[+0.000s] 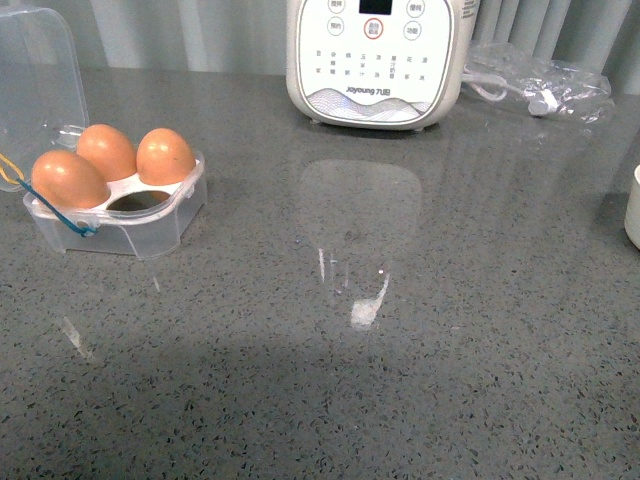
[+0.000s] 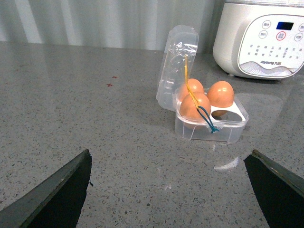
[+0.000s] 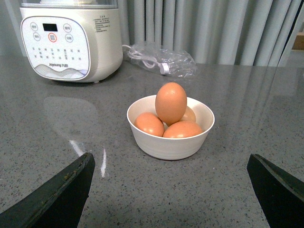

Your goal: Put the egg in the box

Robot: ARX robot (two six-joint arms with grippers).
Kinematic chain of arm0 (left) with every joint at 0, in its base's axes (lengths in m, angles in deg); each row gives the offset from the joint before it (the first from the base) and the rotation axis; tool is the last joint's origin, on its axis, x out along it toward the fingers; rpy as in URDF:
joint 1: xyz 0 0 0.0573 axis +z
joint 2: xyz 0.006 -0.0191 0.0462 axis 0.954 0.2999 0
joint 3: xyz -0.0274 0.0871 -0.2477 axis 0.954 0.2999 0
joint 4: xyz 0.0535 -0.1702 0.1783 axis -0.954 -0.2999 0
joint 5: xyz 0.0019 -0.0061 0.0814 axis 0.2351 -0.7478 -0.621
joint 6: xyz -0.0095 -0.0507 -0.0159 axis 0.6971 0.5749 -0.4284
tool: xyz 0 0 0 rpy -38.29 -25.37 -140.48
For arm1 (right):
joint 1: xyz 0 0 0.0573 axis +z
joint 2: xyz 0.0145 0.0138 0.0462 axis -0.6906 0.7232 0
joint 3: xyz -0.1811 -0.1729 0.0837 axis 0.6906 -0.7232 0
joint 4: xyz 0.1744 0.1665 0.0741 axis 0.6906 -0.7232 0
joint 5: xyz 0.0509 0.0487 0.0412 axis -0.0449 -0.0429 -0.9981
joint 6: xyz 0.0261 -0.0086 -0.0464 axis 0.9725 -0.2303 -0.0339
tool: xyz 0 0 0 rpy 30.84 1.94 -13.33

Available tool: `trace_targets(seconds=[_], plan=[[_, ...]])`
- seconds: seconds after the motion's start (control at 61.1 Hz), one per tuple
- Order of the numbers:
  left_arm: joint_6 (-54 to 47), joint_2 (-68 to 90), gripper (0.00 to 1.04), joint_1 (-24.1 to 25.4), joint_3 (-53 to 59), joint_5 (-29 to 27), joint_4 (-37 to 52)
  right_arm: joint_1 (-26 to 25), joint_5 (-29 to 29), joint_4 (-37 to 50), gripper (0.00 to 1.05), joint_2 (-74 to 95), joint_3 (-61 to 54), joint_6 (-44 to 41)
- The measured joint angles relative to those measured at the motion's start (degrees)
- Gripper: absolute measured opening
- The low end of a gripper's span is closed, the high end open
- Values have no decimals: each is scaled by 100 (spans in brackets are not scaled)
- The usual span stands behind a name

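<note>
1. The left fingers [image 2: 57, 194] are spread wide and hold nothing. They hang low over the desk [image 2: 71, 104] and point at the box [image 2: 211, 130], but they are well apart from it.
2. The right fingers [image 3: 57, 192] are spread wide too, with nothing between them. They point at the bowl [image 3: 171, 145] and do not touch it.
3. The box sits on the desk with its clear lid [image 2: 178, 66] standing up, open. It holds three eggs [image 2: 220, 93]. One cell [image 2: 223, 114] is empty. It is the near one on the cooker's side.
4. A yellow loop [image 2: 186, 71] runs down the lid, and a blue loop [image 2: 206, 118] hangs over the front of the box.
5. The white bowl holds four brown eggs. The egg [image 3: 170, 102] stands upright on top, resting on three more eggs [image 3: 149, 124] under it.
6. A white cooker [image 1: 378, 60] stands at the back of the desk, between the box and the bowl. A clear bag [image 3: 164, 59] with a white cord in it lies beside the cooker.
7. The front view shows the box at the far left and only a small bit of the bowl at the right edge. Only the right wrist view shows the eggs in the bowl. Only the left wrist view shows the whole lid.
</note>
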Motion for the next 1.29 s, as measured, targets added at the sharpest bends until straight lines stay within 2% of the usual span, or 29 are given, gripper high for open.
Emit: trace_targets(seconds=[0.982, 1.112, 1.292], plan=[[0, 0, 98, 0, 0, 0, 0, 0, 0, 0, 98, 0, 0, 0], [0, -2, 98, 0, 0, -2, 0, 120, 688, -855, 98, 549, 387, 380], [0, 0, 98, 0, 0, -2, 0, -328, 179, -190, 98, 1397, 826, 426]])
